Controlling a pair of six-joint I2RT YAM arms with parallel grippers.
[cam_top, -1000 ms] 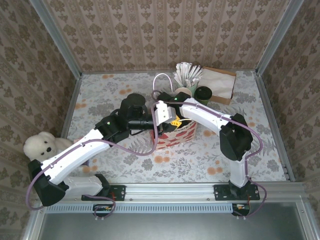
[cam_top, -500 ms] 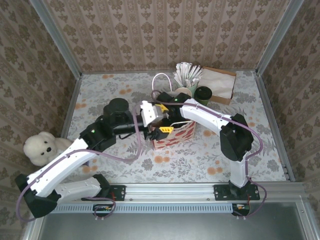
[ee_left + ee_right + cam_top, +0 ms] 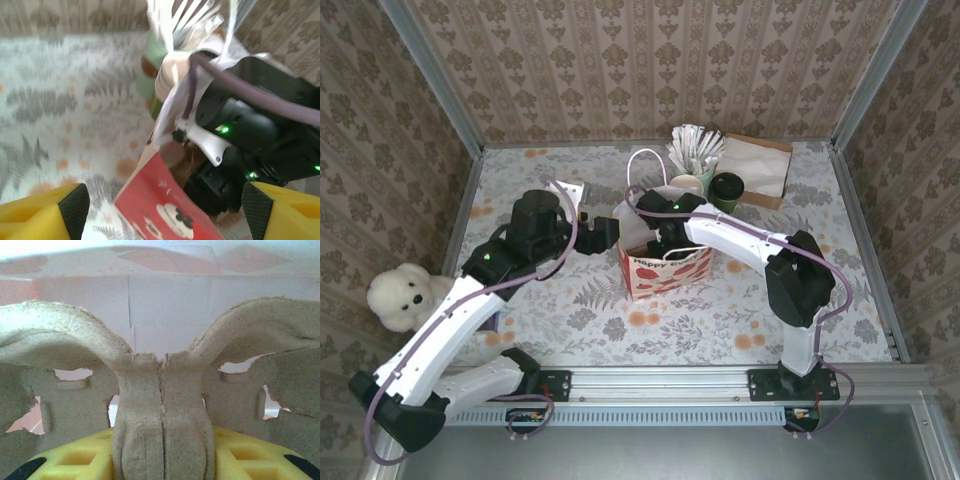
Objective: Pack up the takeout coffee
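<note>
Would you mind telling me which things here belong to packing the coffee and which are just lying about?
For the job: takeout coffee, gift bag, cup carrier inside the bag.
Lying about: plush bear, lidless cup, bundle of white sticks, brown box.

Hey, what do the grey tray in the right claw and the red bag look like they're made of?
The cup carrier is most likely moulded paper pulp with a matte grey-beige finish: its surface is rough and fibrous, and its cutouts have ragged edges. The red bag looks like paper or thin card with a smooth printed finish: it stands upright with a flat, lettered front.
</note>
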